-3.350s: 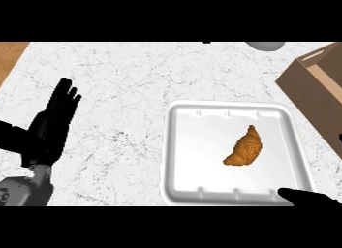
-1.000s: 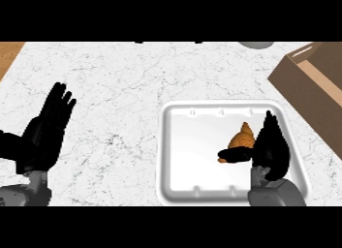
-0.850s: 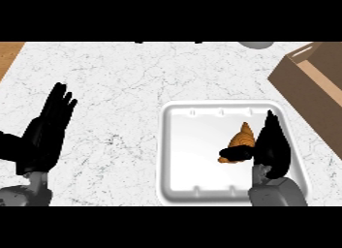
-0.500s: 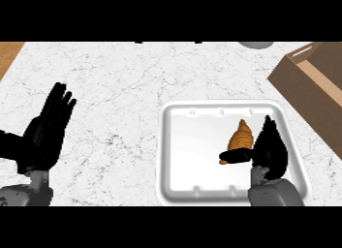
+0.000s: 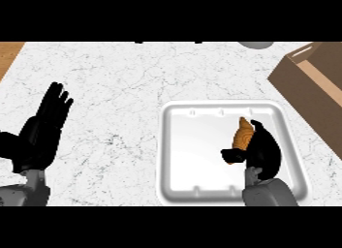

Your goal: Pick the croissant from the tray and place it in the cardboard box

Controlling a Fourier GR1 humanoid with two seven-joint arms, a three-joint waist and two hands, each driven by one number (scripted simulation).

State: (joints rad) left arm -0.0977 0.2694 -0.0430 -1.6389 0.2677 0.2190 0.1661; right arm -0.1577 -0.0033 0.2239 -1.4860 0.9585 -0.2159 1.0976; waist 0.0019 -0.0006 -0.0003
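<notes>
A golden-brown croissant (image 5: pixel 242 135) lies in the right part of the white tray (image 5: pixel 194 155). My right hand (image 5: pixel 261 151) is over the tray, its fingers along the croissant's right side and its thumb curled round the lower end, hiding that end. The open cardboard box (image 5: pixel 318 85) stands at the right edge of the counter, beyond the tray. At the left edge my left hand (image 5: pixel 41 133) rests open with its fingers up.
The marble counter (image 5: pixel 123 87) spreads between the left hand and the tray. A grey round object (image 5: pixel 256 44) sits at the top edge. A wooden strip (image 5: pixel 2 60) borders the counter at the upper left.
My right hand came in over the tray and closed round the croissant. The croissant has turned more upright and shifted slightly. The left hand has stayed still.
</notes>
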